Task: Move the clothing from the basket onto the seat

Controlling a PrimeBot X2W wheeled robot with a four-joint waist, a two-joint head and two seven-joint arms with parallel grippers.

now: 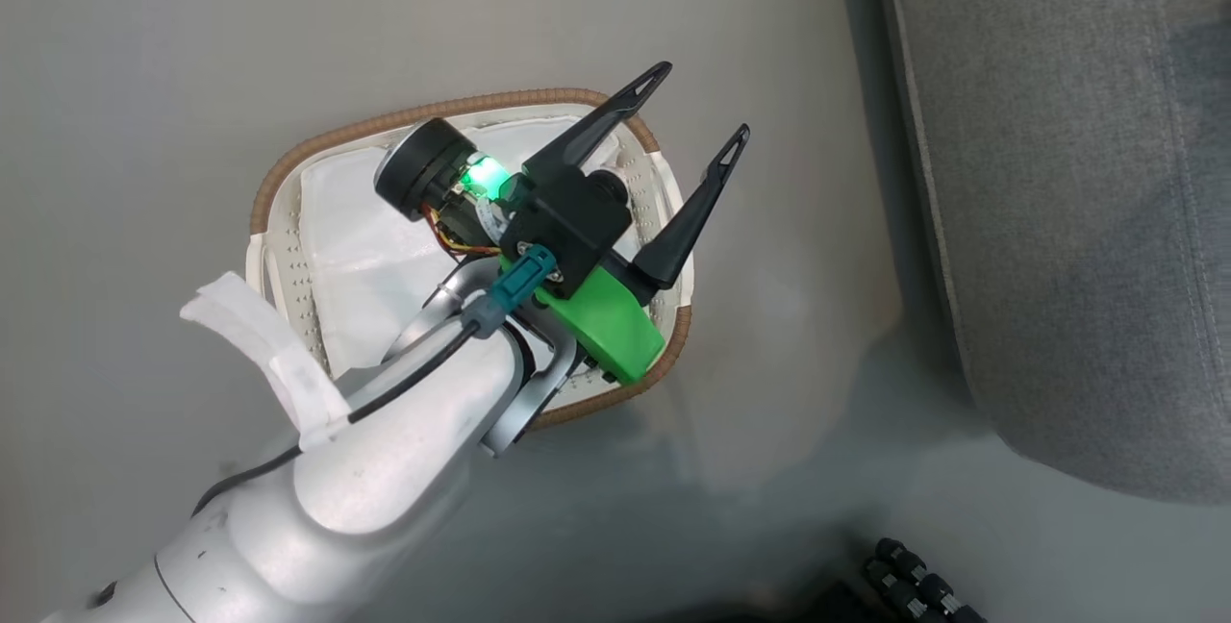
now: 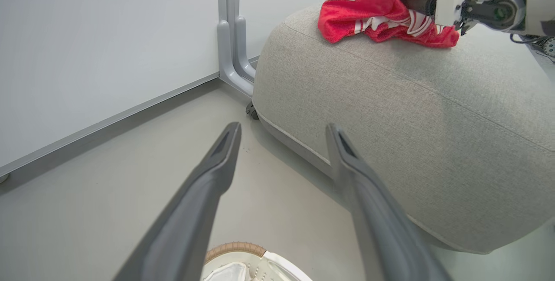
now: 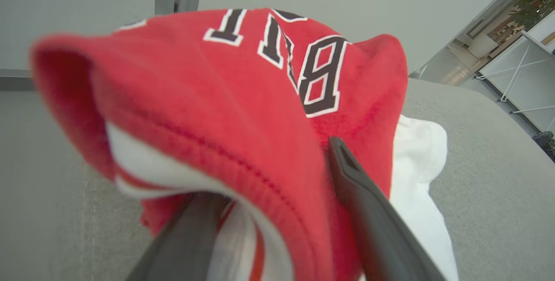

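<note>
Clothing (image 2: 373, 8) lies near seat (image 2: 412, 120) edge, right gripper (image 3: 266, 172) spread-jawed in it; left gripper (image 1: 700, 104) spread over basket (image 1: 279, 181) rim.

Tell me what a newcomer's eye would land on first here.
The crumpled red sports jersey with black-and-white lettering grabs attention first, heaped on top of the large rounded light grey fabric seat. Next comes the left tool, spread open above the small oval cream-white plastic basket with a brown woven rim, whose visible inside is white lining.

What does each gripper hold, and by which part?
Nothing is held. The left gripper is open; the right gripper has its jaws spread around the clothing on the seat.
</note>
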